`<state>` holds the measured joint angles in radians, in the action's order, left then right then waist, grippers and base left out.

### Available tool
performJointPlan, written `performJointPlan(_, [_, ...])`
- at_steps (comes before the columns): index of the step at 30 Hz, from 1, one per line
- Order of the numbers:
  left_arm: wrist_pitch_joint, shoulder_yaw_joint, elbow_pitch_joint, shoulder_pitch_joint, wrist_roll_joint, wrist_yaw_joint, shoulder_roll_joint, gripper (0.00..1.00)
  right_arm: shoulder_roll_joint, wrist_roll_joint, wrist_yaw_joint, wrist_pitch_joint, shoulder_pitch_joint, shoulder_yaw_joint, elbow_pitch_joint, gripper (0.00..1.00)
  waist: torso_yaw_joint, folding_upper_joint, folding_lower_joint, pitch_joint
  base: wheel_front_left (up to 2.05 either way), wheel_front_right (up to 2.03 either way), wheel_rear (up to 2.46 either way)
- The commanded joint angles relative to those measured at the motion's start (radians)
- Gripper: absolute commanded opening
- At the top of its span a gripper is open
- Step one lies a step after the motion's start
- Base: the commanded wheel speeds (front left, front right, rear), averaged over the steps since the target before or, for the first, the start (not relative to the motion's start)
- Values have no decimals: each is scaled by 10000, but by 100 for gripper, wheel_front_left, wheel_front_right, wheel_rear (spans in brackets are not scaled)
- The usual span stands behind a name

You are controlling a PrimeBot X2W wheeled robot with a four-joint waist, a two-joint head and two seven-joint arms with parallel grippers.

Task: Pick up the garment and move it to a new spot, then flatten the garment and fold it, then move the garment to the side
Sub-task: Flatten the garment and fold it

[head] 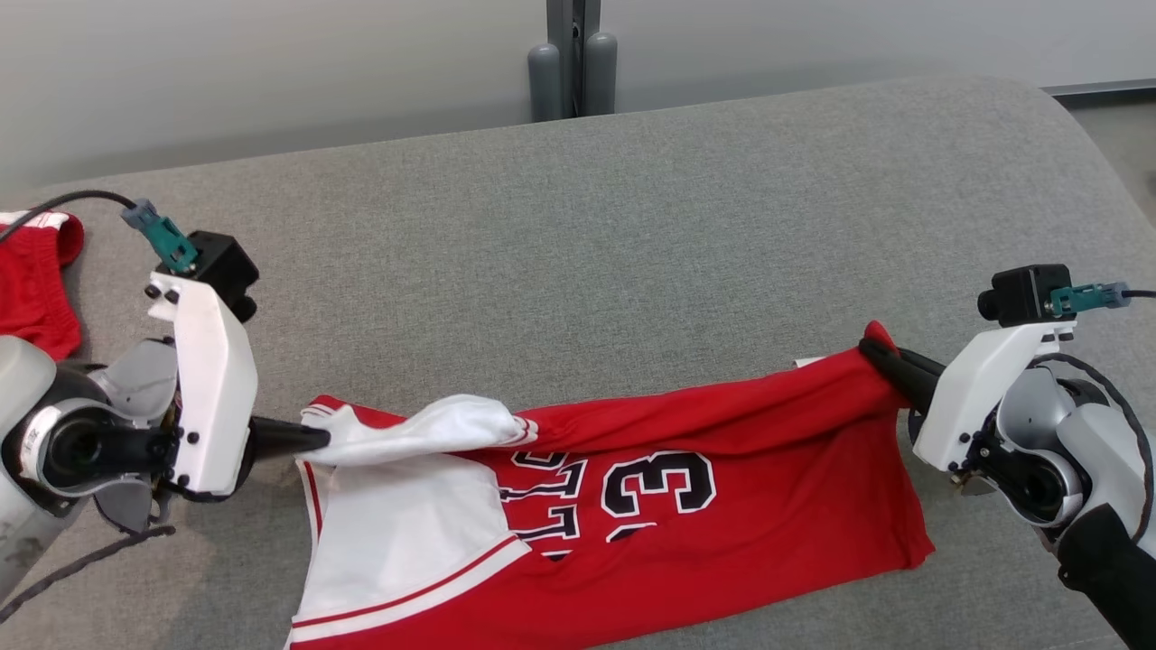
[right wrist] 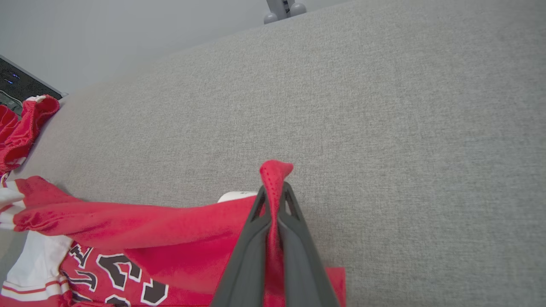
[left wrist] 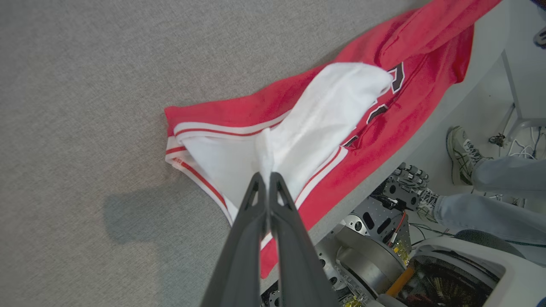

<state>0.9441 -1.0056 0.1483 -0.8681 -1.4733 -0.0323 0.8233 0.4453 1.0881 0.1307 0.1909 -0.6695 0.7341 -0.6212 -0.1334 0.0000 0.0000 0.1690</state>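
**Jersey pinched at both ends, far edge up off the cushion**

Grey upholstered surface point(head: 632, 226): wide, flat, woven cloth, bare across its far half. Pale wall behind it.

Garment point(head: 722, 469): red jersey with black-and-white numerals and a white panel point(head: 397, 533) at the robot's left end. It lies at the near side of the surface. Long axis runs left to right across the head view. Near part lies flat; in the left wrist view its near hem lies just short of the surface's front edge. Far edge is raised into a drawn ridge between the two arms.

Left gripper point(head: 316, 440): clenched on bunched white cloth at the jersey's left end; fingers together with fabric between them in its wrist view point(left wrist: 266, 179).

Right gripper point(head: 880, 361): clamped on the red corner at the right end, a tuft poking past the fingertips in its wrist view point(right wrist: 273, 192).

Second red garment point(head: 36, 289): crumpled at the far left edge, well apart from the jersey.

Person's shoe point(left wrist: 463, 149): on the floor beside the robot's base.

Judgement: flatten-or-fold stage. Each arm has its own end, neither nearer. The jersey's body lies on the robot's side of the held edge, so the coming move turns on carrying that edge squarely across the long axis, both ends level, or the ridge will skew.
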Motion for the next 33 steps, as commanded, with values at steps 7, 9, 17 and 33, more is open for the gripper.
performJointPlan(7, [544, -250, -950, 672, -479, 462, 321, 0, 546, 298, 1, 839, 193, 484, 516, 0, 72, 0, 0, -31, 0, 0, 0])
performJointPlan(9, [671, -309, -1169, 791, -578, 581, 376, 0, 653, 320, 1, 1035, 158, 632, 631, 0, 82, 0, 0, -33, 0, 0, 0])
performJointPlan(17, [909, -406, -1640, 1156, -987, 883, 433, 0, 927, 451, 1, 1690, -29, 1124, 867, 0, 121, 0, 0, -17, 0, 0, 0])
performJointPlan(33, [990, -871, -1574, 1732, -856, 948, 272, 63, 1151, 890, 1, 2399, -144, 1752, 785, 100, 89, 0, 0, 14, 0, 0, 0])
